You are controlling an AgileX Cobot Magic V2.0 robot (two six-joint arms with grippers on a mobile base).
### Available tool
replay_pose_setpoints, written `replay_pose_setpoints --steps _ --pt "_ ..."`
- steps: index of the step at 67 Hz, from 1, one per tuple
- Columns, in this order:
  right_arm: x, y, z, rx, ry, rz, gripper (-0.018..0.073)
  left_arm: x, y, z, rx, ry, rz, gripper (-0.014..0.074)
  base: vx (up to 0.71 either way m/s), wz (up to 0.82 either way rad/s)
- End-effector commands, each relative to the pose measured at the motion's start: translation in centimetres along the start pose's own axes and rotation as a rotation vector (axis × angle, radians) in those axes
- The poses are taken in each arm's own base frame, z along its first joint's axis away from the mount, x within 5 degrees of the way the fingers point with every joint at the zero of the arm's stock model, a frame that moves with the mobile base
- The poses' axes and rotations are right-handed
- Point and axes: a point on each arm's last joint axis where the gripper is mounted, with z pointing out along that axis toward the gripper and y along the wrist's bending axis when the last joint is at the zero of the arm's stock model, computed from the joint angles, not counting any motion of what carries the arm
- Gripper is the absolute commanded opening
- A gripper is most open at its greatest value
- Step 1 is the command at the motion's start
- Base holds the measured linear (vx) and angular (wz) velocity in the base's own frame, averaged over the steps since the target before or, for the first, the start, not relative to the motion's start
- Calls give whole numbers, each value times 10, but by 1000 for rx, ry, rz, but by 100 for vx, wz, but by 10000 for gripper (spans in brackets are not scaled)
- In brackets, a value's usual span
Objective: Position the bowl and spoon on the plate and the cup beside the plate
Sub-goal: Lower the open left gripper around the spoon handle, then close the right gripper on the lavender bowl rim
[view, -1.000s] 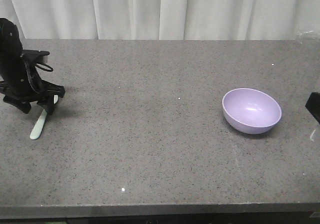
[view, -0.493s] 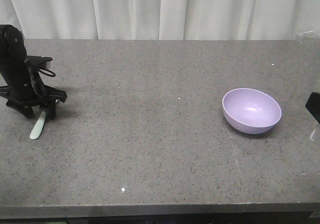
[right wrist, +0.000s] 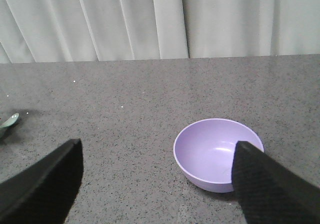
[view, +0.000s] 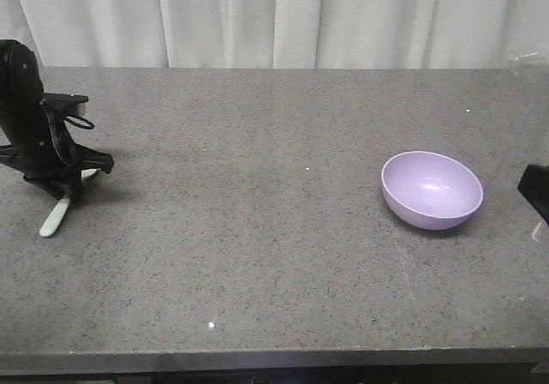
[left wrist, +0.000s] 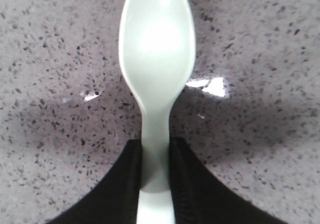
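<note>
Grey speckled worktop (view: 274,255) across the whole front view, backed along its far edge by a pleated white curtain (view: 274,15).

At the far left of the worktop, the black left arm (view: 26,118), bent down toward the surface. Left end effector (view: 65,189) low over the stone, clamped on the spoon (view: 53,216). In the left wrist view, both black fingers (left wrist: 122,184) pressed against the narrow neck of the handle, one on each side, no gap to be seen.

At the right edge of the front view, only a black corner of the right end effector (view: 537,187), well apart from the left one. In the right wrist view, right end effector (right wrist: 159,149) spread wide and holding nothing, its two dark fingers (right wrist: 45,181) in the lower corners of the picture, the right-hand one overlapping the rim of the bowl (right wrist: 218,154).

Lavender bowl (view: 431,189) upright on the right part of the worktop, open side up, paler inside, touching nothing else. Near the right end effector, far from the spoon.

Pale mint spoon at the far left, gripped at the neck, rounded head (left wrist: 157,54) out past the fingertips, handle slanting toward the near left in the front view. Cannot tell whether resting on the stone or just off it.
</note>
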Motion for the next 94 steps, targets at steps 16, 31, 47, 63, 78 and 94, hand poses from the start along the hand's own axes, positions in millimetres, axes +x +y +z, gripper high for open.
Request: replay_pose_setpoints --steps 16,31,47,63,78,94 --pt "-71 -6 37 18 -22 13 559 43 -23 -170 149 -466 40 -8 0 0" --pt "-109 -26 100 75 144 16 559 114 -40 -283 319 -865 82 -8 0 0" --pt "-92 -67 169 193 381 41 559 190 -50 -348 398 -1099 161 -8 0 0" --pt "-45 -116 216 219 572 101 559 216 -52 -359 397 -1122 189 -8 0 0" --pt "-9 -131 247 196 689 120 559 210 -52 -354 397 -1090 189 -8 0 0" --pt "20 -142 267 194 770 136 541 207 -52 -352 398 -1075 189 -8 0 0"
